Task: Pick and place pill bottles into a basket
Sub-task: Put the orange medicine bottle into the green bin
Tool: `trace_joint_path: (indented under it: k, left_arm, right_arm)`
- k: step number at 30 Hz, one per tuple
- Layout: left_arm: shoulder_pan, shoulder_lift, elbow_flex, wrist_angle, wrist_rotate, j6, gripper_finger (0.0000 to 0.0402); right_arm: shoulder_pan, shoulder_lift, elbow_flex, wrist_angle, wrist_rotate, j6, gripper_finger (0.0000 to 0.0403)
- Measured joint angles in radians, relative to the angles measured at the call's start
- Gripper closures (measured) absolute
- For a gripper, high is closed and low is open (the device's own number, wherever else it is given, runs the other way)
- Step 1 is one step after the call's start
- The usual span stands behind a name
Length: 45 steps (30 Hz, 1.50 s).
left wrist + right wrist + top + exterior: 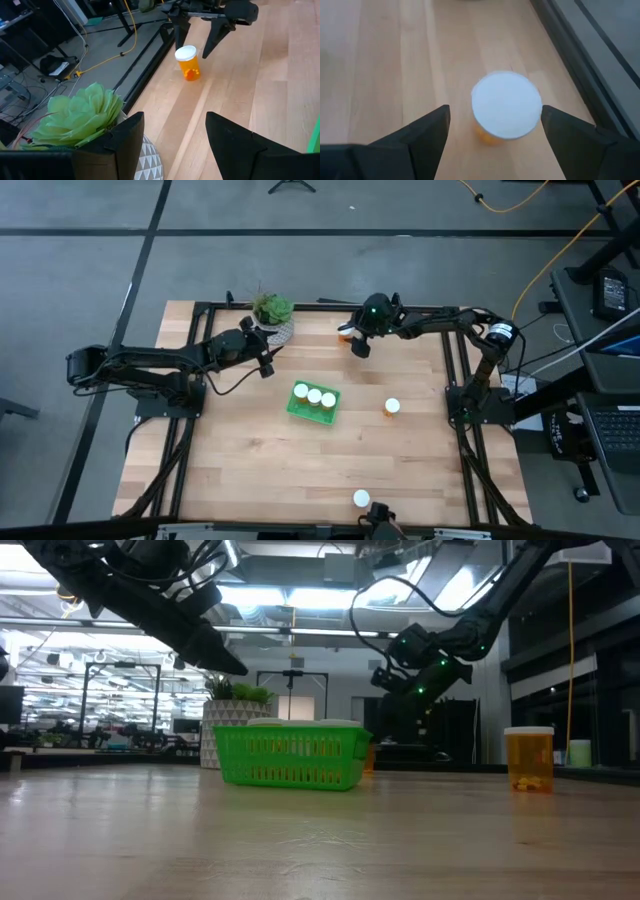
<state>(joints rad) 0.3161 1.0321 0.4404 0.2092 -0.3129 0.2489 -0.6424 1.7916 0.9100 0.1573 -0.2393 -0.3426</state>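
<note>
Above the table's far edge, my right gripper (492, 131) hangs over an upright pill bottle (506, 105), fingers spread wide on either side of its white cap, not touching it. My left gripper (266, 363) waits beside the potted plant (271, 311), fingers likewise apart and empty. At the table's centre, the green basket (296, 409) holds three bottles (314, 395). Another bottle (392, 408) stands to the basket's right, well apart from it; one more (361, 499) stands near the table's near edge.
</note>
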Motion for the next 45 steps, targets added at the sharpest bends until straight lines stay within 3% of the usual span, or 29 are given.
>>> trace_joint_path:
  k: [13,45]
  left_arm:
    - [0.000,0.000,0.000,0.000,0.000,0.012,0.0192]
    - [0.000,0.000,0.000,0.000,0.000,0.019,0.0192]
  right_arm:
    - [-0.002,0.000,0.000,0.013,-0.025,-0.001,0.0088]
    - [-0.002,0.000,0.000,0.010,-0.013,-0.007,0.0136]
